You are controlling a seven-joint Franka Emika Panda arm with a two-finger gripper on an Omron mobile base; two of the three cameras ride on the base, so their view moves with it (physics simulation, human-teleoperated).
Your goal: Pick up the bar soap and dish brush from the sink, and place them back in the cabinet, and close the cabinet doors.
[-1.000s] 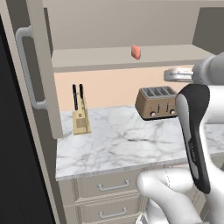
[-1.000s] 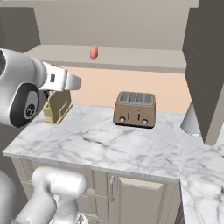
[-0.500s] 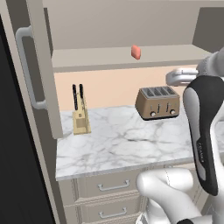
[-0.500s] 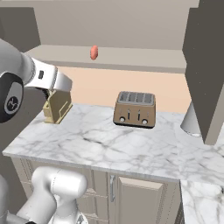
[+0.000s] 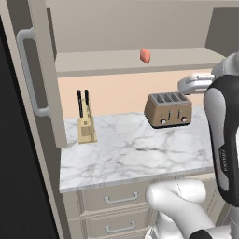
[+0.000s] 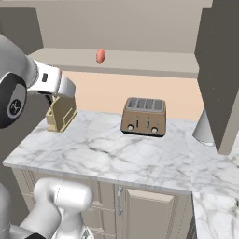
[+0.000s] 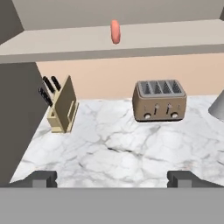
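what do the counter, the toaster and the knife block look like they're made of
Counter: looks like polished marble or a marble-look stone, white with grey veining. Toaster: seems brushed metal with a bronze-brown tint, smooth and faintly shiny, with small round knobs; it could be painted. Knife block: probably light wood, matte pale tan, holding dark-handled knives.

Open marble counter (image 7: 113,153) ahead; toaster (image 7: 159,99) and knife block (image 7: 63,109) flank the back.

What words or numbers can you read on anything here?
None can be read.
Robot arm: a tiny pale marking on its dark link, too small to read.
Toaster: round knobs on the front, no readable labels.
Knife block and bar soap: plain, no text.
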